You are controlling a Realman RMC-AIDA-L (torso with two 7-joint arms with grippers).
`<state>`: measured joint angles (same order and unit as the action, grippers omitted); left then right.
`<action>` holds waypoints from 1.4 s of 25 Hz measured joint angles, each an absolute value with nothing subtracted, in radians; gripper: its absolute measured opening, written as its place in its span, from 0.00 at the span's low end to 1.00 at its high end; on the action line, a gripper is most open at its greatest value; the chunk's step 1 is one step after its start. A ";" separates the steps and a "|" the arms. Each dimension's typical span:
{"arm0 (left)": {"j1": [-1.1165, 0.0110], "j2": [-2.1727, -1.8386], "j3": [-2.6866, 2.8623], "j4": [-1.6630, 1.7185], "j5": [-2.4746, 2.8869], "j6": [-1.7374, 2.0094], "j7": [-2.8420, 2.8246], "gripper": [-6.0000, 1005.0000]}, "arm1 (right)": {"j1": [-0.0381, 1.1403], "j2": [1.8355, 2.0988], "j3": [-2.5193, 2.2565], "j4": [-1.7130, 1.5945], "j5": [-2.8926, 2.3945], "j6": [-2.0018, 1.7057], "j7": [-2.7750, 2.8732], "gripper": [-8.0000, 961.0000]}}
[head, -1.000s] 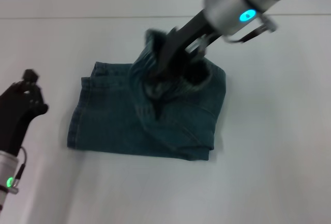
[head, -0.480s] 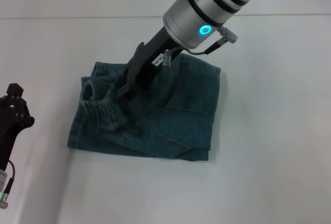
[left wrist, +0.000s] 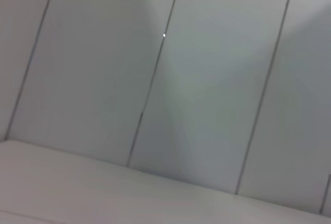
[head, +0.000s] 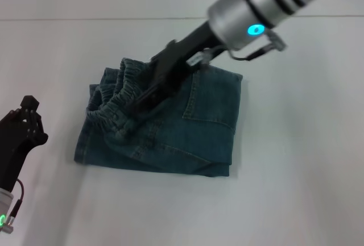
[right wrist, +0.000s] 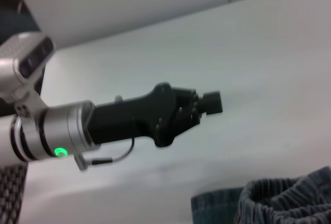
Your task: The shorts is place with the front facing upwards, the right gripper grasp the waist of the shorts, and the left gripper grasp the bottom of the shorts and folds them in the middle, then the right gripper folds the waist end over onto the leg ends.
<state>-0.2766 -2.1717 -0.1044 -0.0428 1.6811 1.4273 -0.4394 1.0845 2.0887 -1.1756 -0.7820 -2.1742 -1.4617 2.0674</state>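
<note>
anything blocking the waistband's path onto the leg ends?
Nothing visible does. The right gripper is over the shorts, with the waistband bunched beside the leg ends at the robot's left edge. Only bare table surrounds them; the left gripper is parked off to the side.

The folded blue denim shorts [head: 165,126] lie in the middle of the flat white table [head: 296,172]. Their ribbed elastic waistband [head: 116,101] sits on top at the left end, over the leg ends. The black right gripper [head: 139,99] reaches in from the upper right and hangs over the shorts just beside the waistband. The black left gripper [head: 25,122] is parked well apart, at the table's left edge.
</note>
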 joint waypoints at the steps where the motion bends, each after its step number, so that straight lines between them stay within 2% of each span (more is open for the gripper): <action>1: -0.277 -2.171 -0.090 -0.030 1.681 1.429 -0.462 0.10 | 1.048 2.088 -1.174 -0.818 -2.162 -1.476 2.072 0.78; 4: -0.279 -2.169 -0.019 0.023 1.683 1.446 -0.544 0.11 | 0.932 2.088 -1.143 -0.908 -2.125 -1.519 2.073 0.88; 9: -0.282 -2.166 0.094 0.127 1.704 1.482 -0.698 0.11 | 0.772 2.085 -1.055 -0.927 -2.050 -1.539 1.994 0.99; 12: -0.276 -2.165 0.174 0.261 1.758 1.548 -0.869 0.12 | 0.672 2.083 -0.993 -0.881 -1.978 -1.548 1.884 0.99; 22: -0.297 -2.162 0.348 0.630 2.024 1.716 -1.228 0.33 | 0.504 2.079 -0.823 -0.680 -1.887 -1.589 1.534 0.98; 25: -0.307 -2.161 0.378 0.661 2.061 1.735 -1.264 0.56 | 0.499 2.077 -0.816 -0.635 -1.891 -1.572 1.472 0.98; 31: -0.325 -2.161 0.392 0.666 2.073 1.733 -1.274 0.76 | 0.504 2.082 -0.824 -0.613 -1.896 -1.549 1.446 0.99; 35: -0.336 -2.163 0.396 0.657 2.073 1.735 -1.275 0.86 | 0.509 2.084 -0.820 -0.613 -1.893 -1.548 1.434 0.99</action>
